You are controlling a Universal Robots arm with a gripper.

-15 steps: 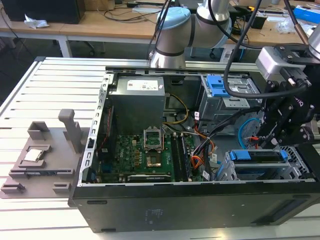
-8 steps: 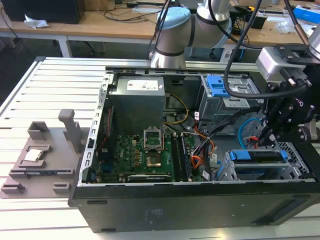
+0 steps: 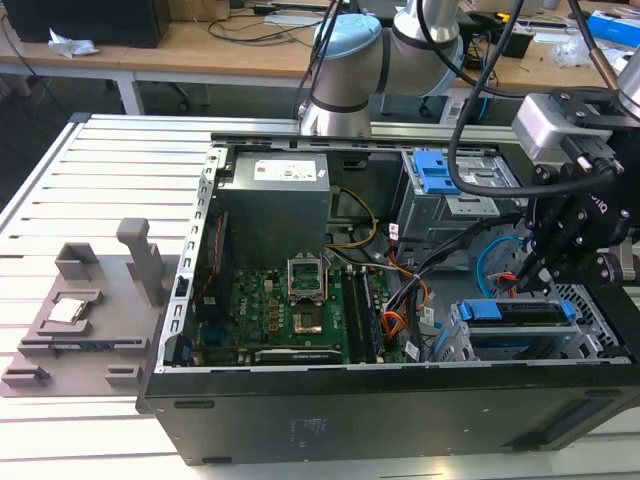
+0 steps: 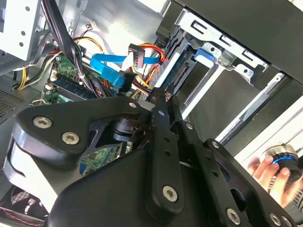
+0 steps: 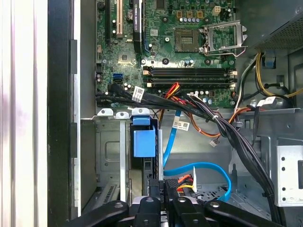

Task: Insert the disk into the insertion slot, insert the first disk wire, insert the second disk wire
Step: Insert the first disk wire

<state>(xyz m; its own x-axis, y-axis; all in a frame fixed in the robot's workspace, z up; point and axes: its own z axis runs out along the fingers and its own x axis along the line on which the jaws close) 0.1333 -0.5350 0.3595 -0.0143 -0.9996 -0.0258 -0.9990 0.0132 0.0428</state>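
The disk (image 3: 520, 312), in its blue carrier (image 5: 143, 142), lies inside the insertion slot (image 3: 452, 335), a low silver cage at the case's front corner. My gripper (image 3: 527, 285) hangs over the disk's inner end with its fingers (image 4: 159, 106) almost shut, most likely on something. The second disk wire (image 5: 208, 166), a flat light blue cable, loops beside the cage. Its dark plug (image 4: 124, 80) hangs free just off the fingertips. The first disk wire's plug (image 4: 136, 53), on red, yellow and orange leads, also hangs loose close by, next to my gripper (image 5: 161, 185).
A taller grey cage with a blue latch (image 3: 440, 175) stands behind the slot. A black cable bundle (image 5: 199, 111) crosses between the motherboard (image 3: 290, 300) and the cages. A grey fixture (image 3: 90, 310) sits on the table at the exterior view's left. A person's hand (image 4: 272, 170) holds a round device outside the case.
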